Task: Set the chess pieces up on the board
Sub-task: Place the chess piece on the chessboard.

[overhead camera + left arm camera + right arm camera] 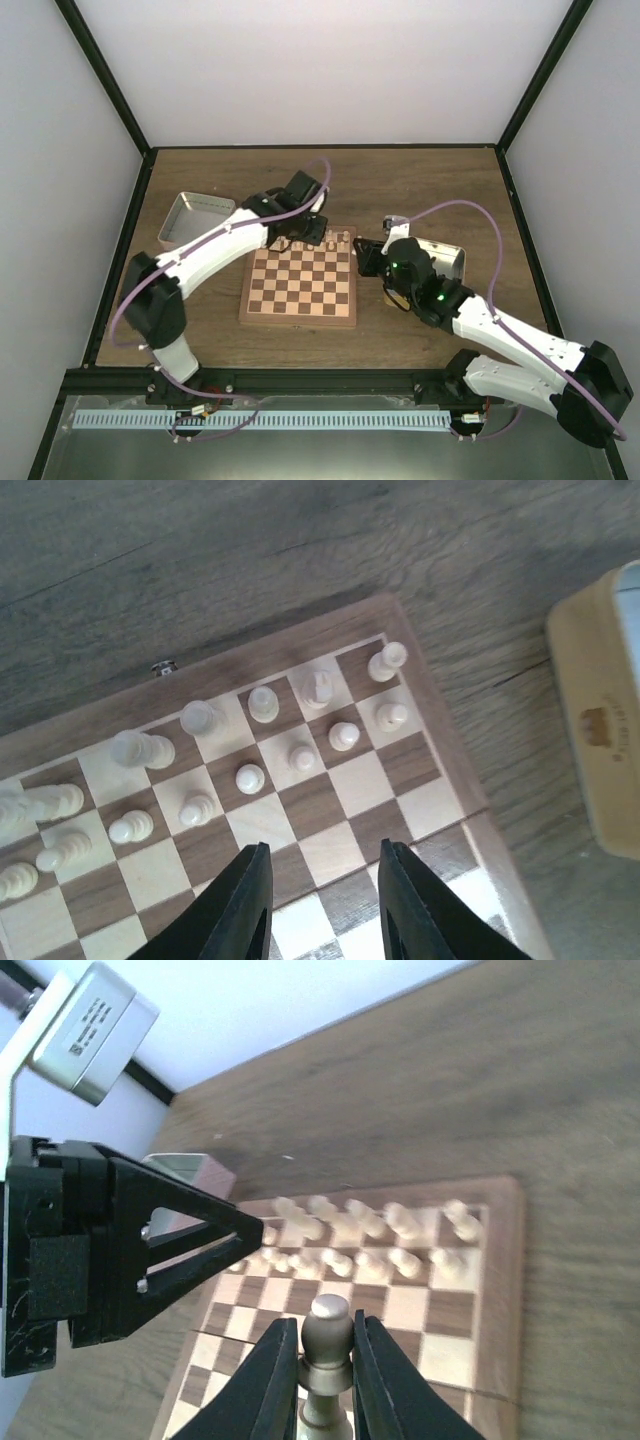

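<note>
Near the counter's far left corner lies a shallow rectangular metal tray (pixel 200 201); we cannot tell what, if anything, is in it. The left pincer (pixel 324 852) hovers above the board with its jaws apart and nothing between them. The square wooden chessboard with dark brown and cream checks (pixel 300 290) sits mid-counter. The small pale cream turned chessmen (pixel 300 757) fill two rows along its far edge, roughly fifteen by our count, and none stand on its near rows. The few at the left end of the wrist view are too skewed for us to judge whether they are upright. The right pincer (pixel 327 1325) is closed on a round-headed pale chessman (pixel 327 1312) above the board's right side. We judge the setup nearly complete, with this held man to seat. A second metal tray (pixel 452 262) lies near the right edge, its contents hidden.
</note>
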Action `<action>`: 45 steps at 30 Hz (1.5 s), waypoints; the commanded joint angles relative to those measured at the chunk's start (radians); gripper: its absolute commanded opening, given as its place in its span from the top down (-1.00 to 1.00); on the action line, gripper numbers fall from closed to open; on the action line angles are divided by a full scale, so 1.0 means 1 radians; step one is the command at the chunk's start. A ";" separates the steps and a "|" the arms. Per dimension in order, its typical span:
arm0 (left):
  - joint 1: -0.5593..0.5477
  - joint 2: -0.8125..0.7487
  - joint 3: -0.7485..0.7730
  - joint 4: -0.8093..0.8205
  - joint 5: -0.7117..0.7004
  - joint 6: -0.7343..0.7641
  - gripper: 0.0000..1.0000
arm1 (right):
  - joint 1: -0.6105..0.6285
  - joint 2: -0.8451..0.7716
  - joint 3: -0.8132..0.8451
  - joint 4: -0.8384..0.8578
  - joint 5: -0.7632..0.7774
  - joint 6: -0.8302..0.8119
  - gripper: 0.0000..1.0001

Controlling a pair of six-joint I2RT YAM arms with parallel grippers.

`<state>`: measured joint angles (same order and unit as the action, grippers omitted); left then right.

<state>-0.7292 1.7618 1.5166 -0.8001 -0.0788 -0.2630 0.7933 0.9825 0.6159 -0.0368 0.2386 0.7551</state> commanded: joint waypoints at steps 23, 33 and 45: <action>0.032 -0.529 -0.574 0.749 0.563 0.000 0.02 | -0.025 0.160 0.217 0.158 -0.335 0.184 0.71; 0.031 -0.528 -0.571 0.680 0.541 0.037 0.20 | -0.026 0.137 0.197 0.164 -0.324 0.205 0.71; 0.030 -0.500 -0.539 0.714 0.508 0.052 0.27 | -0.026 0.136 0.195 0.166 -0.390 0.189 0.71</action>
<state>-0.6964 1.2446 0.9302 -0.1165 0.4416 -0.2325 0.7628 1.1374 0.7895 0.1143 -0.1123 0.9516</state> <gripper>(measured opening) 0.424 0.144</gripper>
